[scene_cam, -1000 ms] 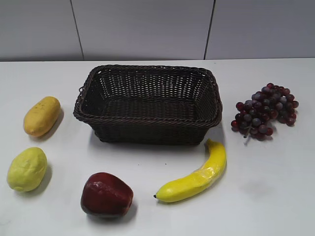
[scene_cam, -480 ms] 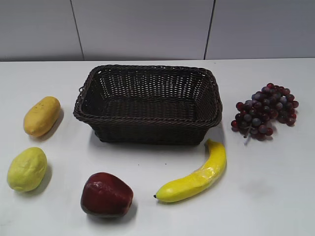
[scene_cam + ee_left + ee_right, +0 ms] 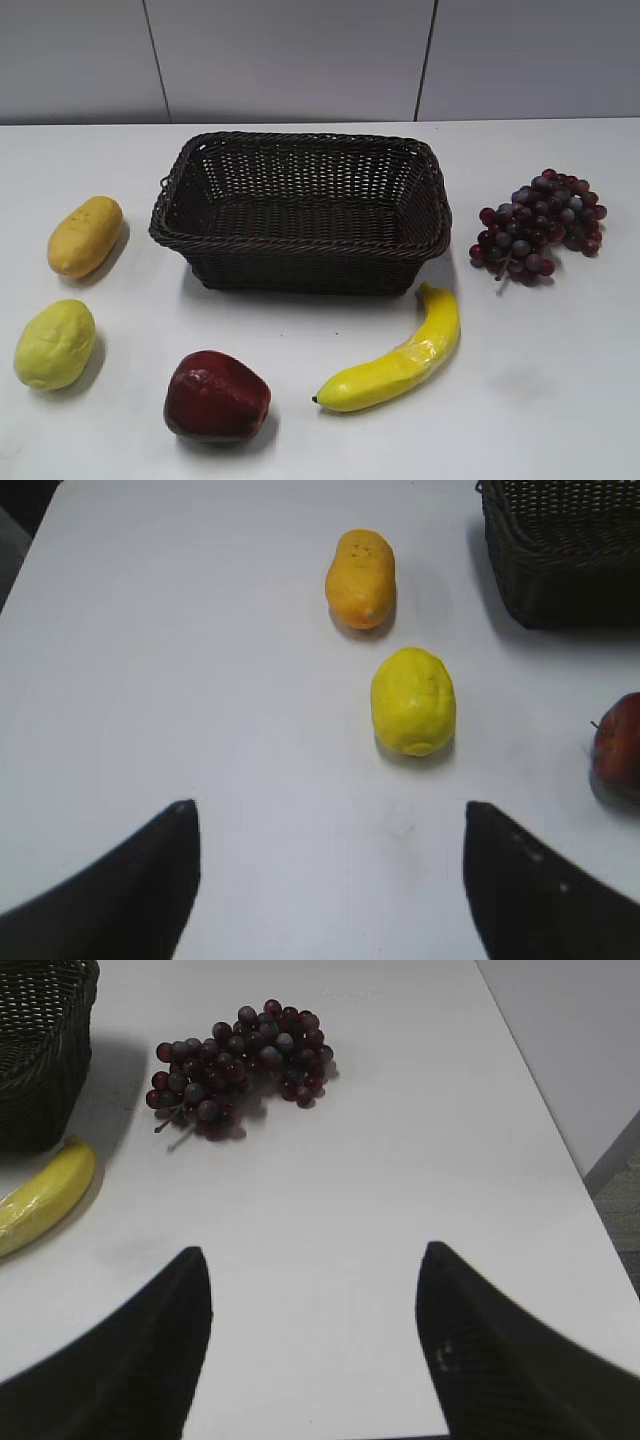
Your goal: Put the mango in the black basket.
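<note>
The orange-yellow mango [image 3: 85, 236] lies on the white table at the left, beside the black basket [image 3: 300, 165], which stands empty at the middle back. In the left wrist view the mango [image 3: 361, 578] lies far ahead, beyond the yellow lemon-like fruit [image 3: 413, 701], with the basket's corner [image 3: 560, 550] at the top right. My left gripper [image 3: 328, 815] is open and empty over bare table, well short of both fruits. My right gripper [image 3: 312, 1256] is open and empty over bare table. Neither gripper shows in the exterior view.
A pale yellow lemon-like fruit [image 3: 55, 344] lies in front of the mango. A dark red apple [image 3: 216, 396] and a banana [image 3: 400, 358] lie in front of the basket. Purple grapes [image 3: 540, 225] lie at the right. The table's right edge [image 3: 560, 1150] runs near the right gripper.
</note>
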